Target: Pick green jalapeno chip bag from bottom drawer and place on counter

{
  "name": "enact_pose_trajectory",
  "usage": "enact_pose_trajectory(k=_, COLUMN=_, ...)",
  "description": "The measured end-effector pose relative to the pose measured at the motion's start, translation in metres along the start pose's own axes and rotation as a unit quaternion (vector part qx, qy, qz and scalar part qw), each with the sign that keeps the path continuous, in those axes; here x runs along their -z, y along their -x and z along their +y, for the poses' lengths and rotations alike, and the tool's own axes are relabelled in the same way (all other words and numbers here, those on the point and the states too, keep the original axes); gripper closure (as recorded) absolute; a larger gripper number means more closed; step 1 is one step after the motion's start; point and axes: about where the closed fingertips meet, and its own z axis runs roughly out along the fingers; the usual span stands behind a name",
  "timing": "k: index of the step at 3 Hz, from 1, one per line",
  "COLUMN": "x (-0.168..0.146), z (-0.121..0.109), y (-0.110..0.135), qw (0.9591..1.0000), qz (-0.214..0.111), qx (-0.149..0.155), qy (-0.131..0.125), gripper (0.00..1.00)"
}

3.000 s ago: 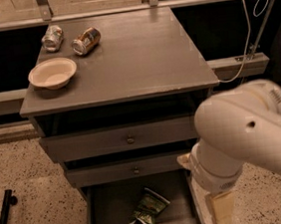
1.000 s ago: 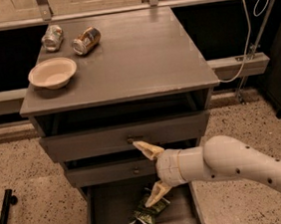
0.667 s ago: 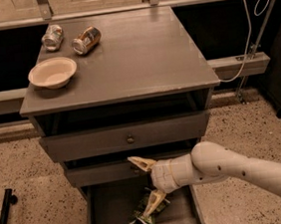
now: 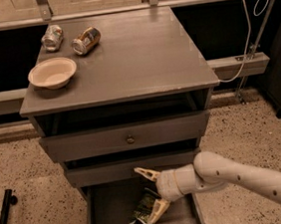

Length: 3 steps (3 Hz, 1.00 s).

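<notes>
The green jalapeno chip bag (image 4: 142,212) lies crumpled on the floor of the open bottom drawer (image 4: 112,208), near its middle front. My gripper (image 4: 151,193) reaches in from the right on a white arm and is open. One pale fingertip (image 4: 143,173) is up by the middle drawer's lower edge. The other fingertip (image 4: 159,210) is low, right beside the bag's right side. The bag is not lifted. The counter (image 4: 139,54) is the grey cabinet top above.
On the counter's left stand a pale bowl (image 4: 52,72) and two cans on their sides (image 4: 52,37) (image 4: 86,40). Two shallower knobbed drawers (image 4: 129,139) sit above the bottom one, the top one slightly out. A white cable (image 4: 246,33) hangs at right.
My arm has swung from close at the right into the drawer front. The open gripper has moved left and down until its lower finger is next to the bag.
</notes>
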Motion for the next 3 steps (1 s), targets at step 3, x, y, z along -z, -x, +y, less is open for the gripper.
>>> enact_pose_trajectory(k=3, x=-0.053, z=0.061, y=-0.158, qw=0.9893, qz=-0.027, qx=-0.134, qy=-0.051, gripper=0.0)
